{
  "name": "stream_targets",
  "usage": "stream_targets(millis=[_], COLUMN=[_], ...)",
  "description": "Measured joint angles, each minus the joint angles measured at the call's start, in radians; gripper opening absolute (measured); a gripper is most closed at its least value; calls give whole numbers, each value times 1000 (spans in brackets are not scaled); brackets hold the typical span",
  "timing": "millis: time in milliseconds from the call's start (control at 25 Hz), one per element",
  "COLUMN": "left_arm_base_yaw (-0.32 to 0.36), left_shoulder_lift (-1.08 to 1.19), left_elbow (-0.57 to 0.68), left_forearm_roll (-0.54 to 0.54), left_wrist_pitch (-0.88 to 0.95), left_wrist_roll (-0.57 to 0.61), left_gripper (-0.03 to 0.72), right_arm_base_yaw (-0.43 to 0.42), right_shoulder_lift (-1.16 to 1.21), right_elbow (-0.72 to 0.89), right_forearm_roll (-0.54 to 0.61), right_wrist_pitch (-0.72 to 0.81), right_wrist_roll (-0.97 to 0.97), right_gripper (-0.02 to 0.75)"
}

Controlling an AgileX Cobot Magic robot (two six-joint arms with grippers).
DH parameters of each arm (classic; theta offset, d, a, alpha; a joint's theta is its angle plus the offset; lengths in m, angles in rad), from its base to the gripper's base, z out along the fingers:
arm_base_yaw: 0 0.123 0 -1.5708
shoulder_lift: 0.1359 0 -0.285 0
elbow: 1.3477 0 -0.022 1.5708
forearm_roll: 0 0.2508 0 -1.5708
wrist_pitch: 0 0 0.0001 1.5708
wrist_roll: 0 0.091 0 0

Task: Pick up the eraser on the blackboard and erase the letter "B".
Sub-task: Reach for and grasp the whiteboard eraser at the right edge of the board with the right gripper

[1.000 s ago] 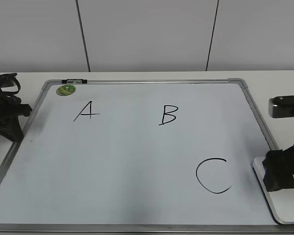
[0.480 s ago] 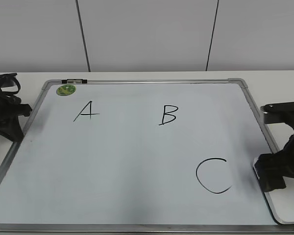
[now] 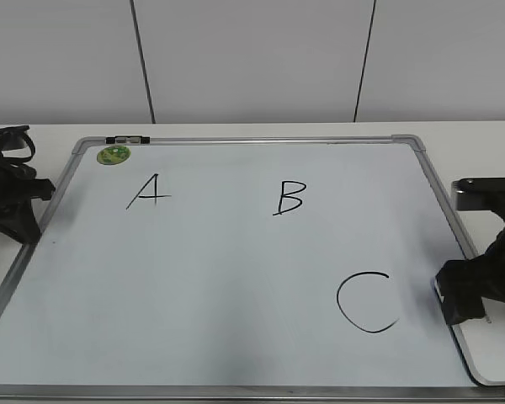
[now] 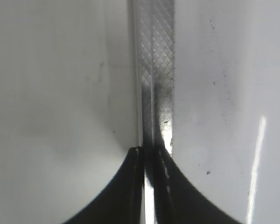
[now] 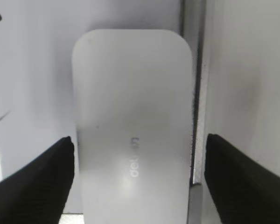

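The eraser (image 3: 491,356) is a white rounded block lying at the lower right corner of the blackboard (image 3: 219,278), next to its silver frame. In the right wrist view the eraser (image 5: 133,116) fills the middle, small grey lettering on top. My right gripper (image 3: 471,295) is open and right over the eraser; in the right wrist view it (image 5: 139,140) has one black finger (image 5: 42,179) on each side, neither pressing the eraser. The letter "B" (image 3: 289,198) stands in black at the board's upper middle. My left gripper (image 3: 13,206) is shut and empty at the board's left edge.
A black "A" (image 3: 149,191) is at upper left and a larger "C" (image 3: 366,301) just left of the eraser. A round green sticker (image 3: 114,155) sits in the top left corner. The left wrist view shows the board's metal frame (image 4: 156,70) under the shut fingers.
My right gripper has moved a little left and lower toward the eraser's middle. The eraser, the letters and the left arm have not moved.
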Motion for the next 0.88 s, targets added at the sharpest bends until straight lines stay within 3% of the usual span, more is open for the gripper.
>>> stream_targets(millis=[200,880], left_arm_base_yaw=[0,0], left_shoulder_lift=[0,0], left_elbow=[0,0], left_forearm_roll=[0,0], left_wrist_pitch=[0,0], left_wrist_roll=[0,0], left_gripper=[11,11], right_arm_base_yaw=[0,0], right_shoulder_lift=[0,32], right_elbow=[0,-2], right_forearm_roll=[55,36], right_wrist_pitch=[-9,-14], right_wrist_roll=[-47,-52], right_gripper=[666,645])
